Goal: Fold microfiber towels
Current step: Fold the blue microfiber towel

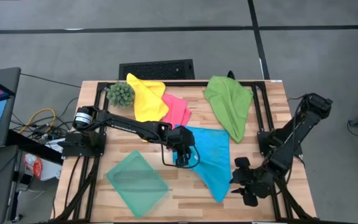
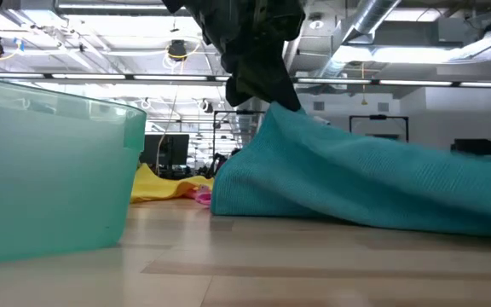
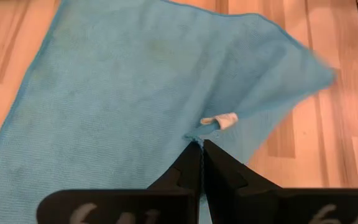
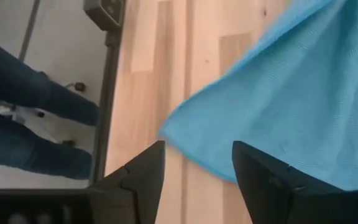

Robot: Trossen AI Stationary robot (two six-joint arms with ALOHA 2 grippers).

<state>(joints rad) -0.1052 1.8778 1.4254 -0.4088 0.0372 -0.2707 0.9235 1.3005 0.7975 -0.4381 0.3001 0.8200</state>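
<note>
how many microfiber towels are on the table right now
4: yellow towel and pink towel at the back, green towel back right, blue towel centre, pinched by the left tool.

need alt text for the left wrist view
The left gripper, shut, pinches the edge of the blue towel beside its small white tag. The towel spreads over the wooden table.

Blue towel (image 1: 211, 155) lies mid-table; pink (image 1: 178, 109), yellow (image 1: 145, 96), green (image 1: 230, 101) behind.
</note>
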